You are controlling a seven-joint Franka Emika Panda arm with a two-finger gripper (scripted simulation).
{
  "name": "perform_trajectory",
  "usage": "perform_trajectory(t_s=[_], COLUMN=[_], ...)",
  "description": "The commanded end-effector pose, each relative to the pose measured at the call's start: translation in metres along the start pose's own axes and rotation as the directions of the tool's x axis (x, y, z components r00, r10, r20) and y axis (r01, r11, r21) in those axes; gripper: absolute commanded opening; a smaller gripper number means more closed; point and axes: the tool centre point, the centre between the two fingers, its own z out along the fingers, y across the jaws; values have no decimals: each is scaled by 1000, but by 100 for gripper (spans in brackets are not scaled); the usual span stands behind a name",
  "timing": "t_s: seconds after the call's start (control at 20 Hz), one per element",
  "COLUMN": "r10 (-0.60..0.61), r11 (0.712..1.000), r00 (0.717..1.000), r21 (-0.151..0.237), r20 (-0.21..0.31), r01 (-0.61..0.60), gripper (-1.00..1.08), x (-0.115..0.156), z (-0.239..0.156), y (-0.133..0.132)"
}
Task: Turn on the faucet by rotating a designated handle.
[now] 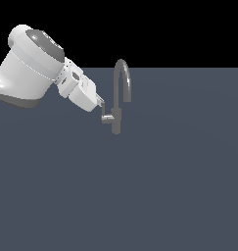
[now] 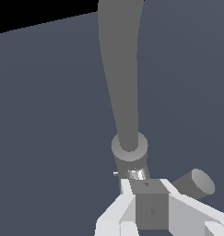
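Note:
The grey faucet (image 1: 118, 100) stands in the middle of the flat floor, its arched spout curving toward the exterior view's right. Its short handle (image 1: 107, 118) sticks out from the body toward the exterior view's left. My gripper (image 1: 100, 104) comes in from the upper left, and its tips sit just above the handle's outer end. The fingers look pressed together with nothing between them. In the wrist view the spout (image 2: 120, 69) rises from the faucet body (image 2: 129, 150). The handle stub (image 2: 196, 182) shows beside my gripper (image 2: 143, 184), which sits close against the body.
A flat dark blue-grey floor (image 1: 164, 186) lies around the faucet. My white arm (image 1: 27, 63) fills the exterior view's upper left.

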Motion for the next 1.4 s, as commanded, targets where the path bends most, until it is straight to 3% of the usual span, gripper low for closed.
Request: perform_trajectory(t_s=[0.0, 0.65, 0.7, 1.3, 1.35], r10=[-2, 3, -2, 4, 3], r11=[1000, 1000, 1000, 1000, 1000], r00=[1000, 1000, 1000, 1000, 1000], r21=[-11, -14, 13, -13, 22], r20=[-2, -4, 1, -4, 0], r01=[2, -3, 2, -4, -3], gripper=[-100, -100, -100, -100, -100], x=[-1, -2, -5, -31, -29], z=[4, 10, -1, 40, 22], y=[12, 51, 40, 80, 66])
